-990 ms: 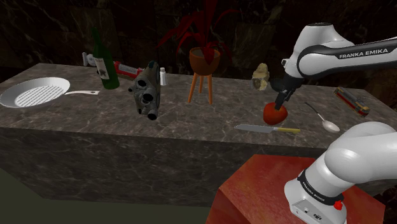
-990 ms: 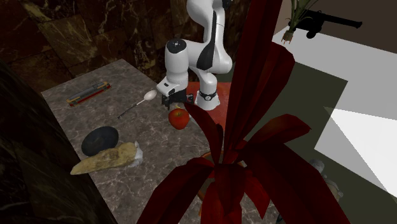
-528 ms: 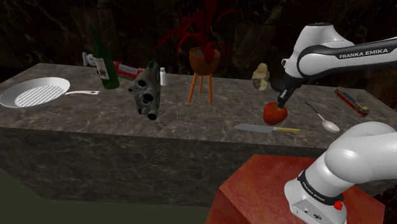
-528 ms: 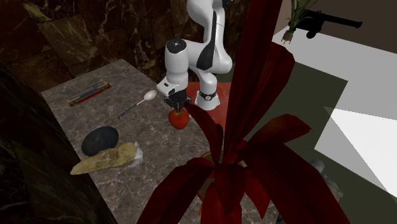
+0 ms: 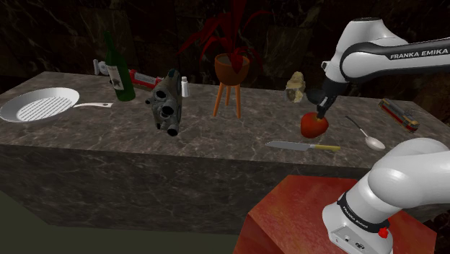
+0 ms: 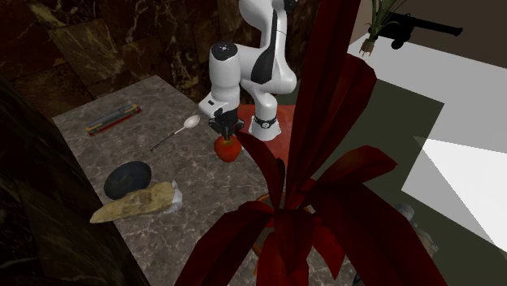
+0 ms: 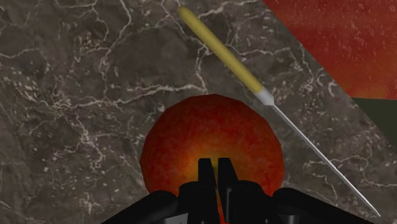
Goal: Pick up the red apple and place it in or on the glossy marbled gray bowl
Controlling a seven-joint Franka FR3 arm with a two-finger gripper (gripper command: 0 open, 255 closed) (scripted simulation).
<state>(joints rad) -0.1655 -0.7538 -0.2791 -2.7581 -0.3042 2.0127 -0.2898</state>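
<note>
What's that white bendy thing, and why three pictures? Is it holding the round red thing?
That is a robot arm with a black gripper for pinching. One picture looks from beside its stand, one from across the counter past a red plant, one from a camera on the gripper. The red thing is an apple; the fingers pinch its top. The counter also has a knife, a spoon, a pan, a bottle, bread and a dark bowl, where the apple should go.
</note>
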